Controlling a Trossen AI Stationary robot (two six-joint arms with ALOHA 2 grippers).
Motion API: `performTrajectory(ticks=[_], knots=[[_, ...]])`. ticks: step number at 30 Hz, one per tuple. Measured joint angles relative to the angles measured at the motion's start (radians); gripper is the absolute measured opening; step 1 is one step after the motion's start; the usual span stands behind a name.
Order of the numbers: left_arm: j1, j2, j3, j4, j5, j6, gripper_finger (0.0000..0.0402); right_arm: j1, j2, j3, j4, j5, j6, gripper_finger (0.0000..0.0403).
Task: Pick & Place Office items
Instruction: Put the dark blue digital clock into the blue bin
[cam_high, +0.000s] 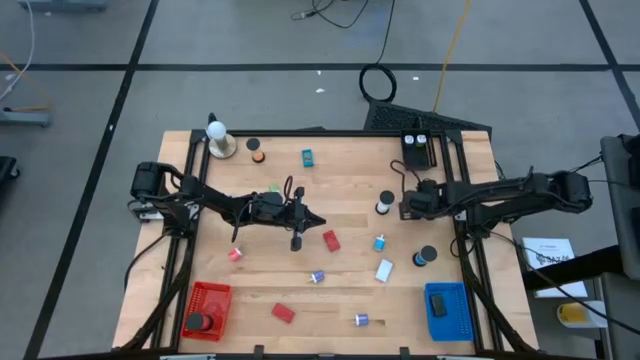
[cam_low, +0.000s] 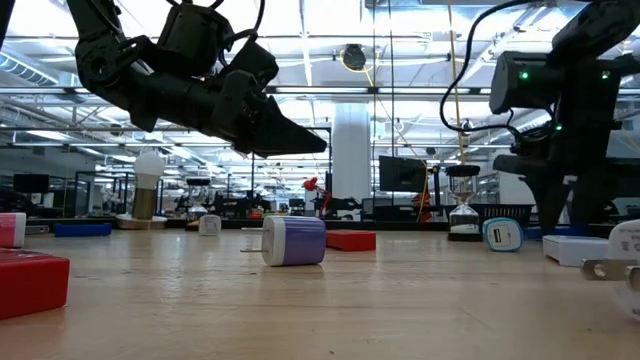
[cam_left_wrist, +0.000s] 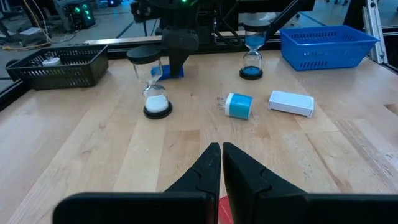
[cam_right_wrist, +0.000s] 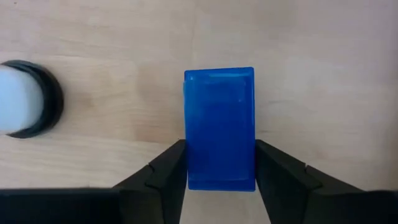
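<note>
the right claw points down at the counter, one finger pressed against each long side of a blue block, grasping it. beside the blue block stands a white-filled hourglass with black caps. farther from the blue block, near the counter's middle, the left claw hovers clenched and empty above a red block. other small items lie scattered beyond the blue block, toward a blue basket and a red basket.
</note>
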Motion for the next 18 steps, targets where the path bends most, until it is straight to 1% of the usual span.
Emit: performTrajectory(ticks=[3,6,10,14,18], knots=[[0.0,0.0,0.0,0.0,0.0,0.0,0.0026,0.0,-0.028,0.056,-0.057,-0.009,-0.012,0.0159],[0.0,0.0,0.0,0.0,0.0,0.0,0.0026,0.009,-0.035,0.134,-0.124,-0.045,-0.037,0.0156],[0.001,0.0,0.0,0.0,-0.001,0.0,0.0026,0.064,-0.031,0.262,-0.192,-0.069,-0.037,0.0158],[0.002,0.0,0.0,0.0,-0.002,0.0,0.0026,0.18,-0.026,0.375,-0.277,-0.08,0.052,0.0158],[0.002,0.0,0.0,-0.001,-0.001,0.0,0.0026,0.337,-0.019,0.465,-0.376,-0.099,0.222,0.0157]])
